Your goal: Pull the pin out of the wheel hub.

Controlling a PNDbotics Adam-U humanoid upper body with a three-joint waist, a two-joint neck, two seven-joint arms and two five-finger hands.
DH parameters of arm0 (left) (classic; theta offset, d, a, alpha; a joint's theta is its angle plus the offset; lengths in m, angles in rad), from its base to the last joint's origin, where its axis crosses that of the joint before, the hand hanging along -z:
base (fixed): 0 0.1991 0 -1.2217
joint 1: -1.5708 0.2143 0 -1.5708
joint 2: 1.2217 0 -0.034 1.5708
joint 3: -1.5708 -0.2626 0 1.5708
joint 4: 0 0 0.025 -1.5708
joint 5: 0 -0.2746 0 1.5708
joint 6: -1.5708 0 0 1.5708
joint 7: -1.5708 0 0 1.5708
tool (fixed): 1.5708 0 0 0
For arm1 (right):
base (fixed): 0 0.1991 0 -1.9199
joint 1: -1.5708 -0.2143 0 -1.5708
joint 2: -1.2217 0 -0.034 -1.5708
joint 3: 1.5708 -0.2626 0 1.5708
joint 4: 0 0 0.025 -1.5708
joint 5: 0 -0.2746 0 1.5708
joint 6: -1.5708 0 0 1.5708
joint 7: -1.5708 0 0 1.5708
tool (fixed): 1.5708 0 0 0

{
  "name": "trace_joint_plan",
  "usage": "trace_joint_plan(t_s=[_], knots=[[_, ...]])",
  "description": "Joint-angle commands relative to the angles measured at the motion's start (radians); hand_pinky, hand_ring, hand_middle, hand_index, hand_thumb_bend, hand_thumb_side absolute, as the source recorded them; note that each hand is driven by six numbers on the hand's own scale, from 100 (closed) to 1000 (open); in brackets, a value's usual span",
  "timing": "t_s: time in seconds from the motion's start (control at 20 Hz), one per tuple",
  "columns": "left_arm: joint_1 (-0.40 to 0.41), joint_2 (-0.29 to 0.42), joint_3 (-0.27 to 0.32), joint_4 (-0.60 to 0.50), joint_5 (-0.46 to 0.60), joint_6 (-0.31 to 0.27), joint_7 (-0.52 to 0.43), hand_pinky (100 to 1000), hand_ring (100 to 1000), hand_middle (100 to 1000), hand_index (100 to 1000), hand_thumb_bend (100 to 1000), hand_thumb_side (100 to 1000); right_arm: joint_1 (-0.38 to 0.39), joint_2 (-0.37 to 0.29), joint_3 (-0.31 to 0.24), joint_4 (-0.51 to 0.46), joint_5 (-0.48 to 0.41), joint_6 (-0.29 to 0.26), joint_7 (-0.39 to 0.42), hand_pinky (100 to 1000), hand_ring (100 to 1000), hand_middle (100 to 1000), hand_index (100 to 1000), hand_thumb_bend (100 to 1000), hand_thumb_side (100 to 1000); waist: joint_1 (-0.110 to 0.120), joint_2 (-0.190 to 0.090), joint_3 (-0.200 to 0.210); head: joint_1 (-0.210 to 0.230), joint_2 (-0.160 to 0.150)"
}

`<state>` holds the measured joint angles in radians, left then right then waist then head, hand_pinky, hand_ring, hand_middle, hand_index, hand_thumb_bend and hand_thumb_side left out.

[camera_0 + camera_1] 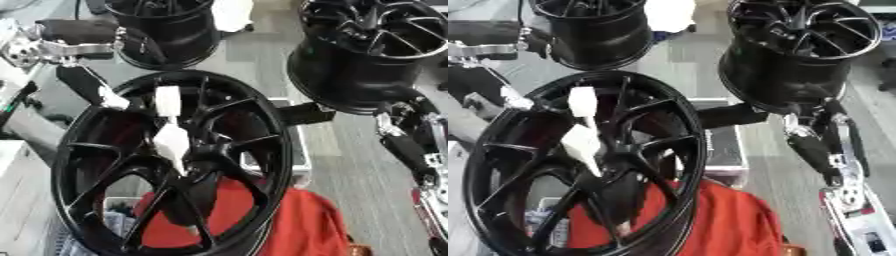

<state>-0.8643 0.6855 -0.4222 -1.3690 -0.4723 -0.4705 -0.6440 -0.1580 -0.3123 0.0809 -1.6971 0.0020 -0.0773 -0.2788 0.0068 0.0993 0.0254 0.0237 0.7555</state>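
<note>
Grey wood-look floor [350,150] runs under everything, cluttered workshop scene. Nearest, red cloth [302,225] lies low centre-right, showing through and beside the big wheel. Black wheel hub [171,165] fills the near-left middle, standing tilted on its rim, spokes facing the camera. White pin-like part [171,135] sits over the spokes just above the hub centre, upper white block at the top rim, pointed white piece running down toward the centre; hard to tell where pin ends and fingers begin.

Left hand [92,90] comes in from the upper left, black with a silver wrist, reaching onto the top-left rim of the wheel hub; its white-tipped fingers [114,98] touch the rim near the white part. Cannot tell whether they are open or closed on anything.

Right hand [820,150] hangs at the right, near the floor side, well apart from the wheel hub, black fingers pointing roughly sideways and looking relaxed, holding nothing.

White box-like unit [302,150] sits behind the wheel hub's right edge.

Farther back, two more black wheels: one far left-centre [166,30], one far right [372,50], both resting on the floor.
</note>
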Motion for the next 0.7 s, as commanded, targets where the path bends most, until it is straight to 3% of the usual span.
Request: trace_joint_plan(t_s=[0.05,0.7], knots=[[-0.024,-0.005,-0.008,0.02,-0.045,-0.293,-0.263,707,762,827,903,431,570,-0.013,-0.02,-0.001,-0.009,-0.001,-0.003,0.003,654,642,765,868,100,263,0.001,-0.01,-0.002,0.004,0.002],[-0.015,-0.059,-0.022,0.068,-0.106,-0.323,-0.263,663,732,802,892,381,538,-0.016,-0.017,0.0,-0.009,-0.002,-0.003,0.005,654,642,765,869,100,262,-0.001,-0.009,-0.009,0.008,-0.004]])
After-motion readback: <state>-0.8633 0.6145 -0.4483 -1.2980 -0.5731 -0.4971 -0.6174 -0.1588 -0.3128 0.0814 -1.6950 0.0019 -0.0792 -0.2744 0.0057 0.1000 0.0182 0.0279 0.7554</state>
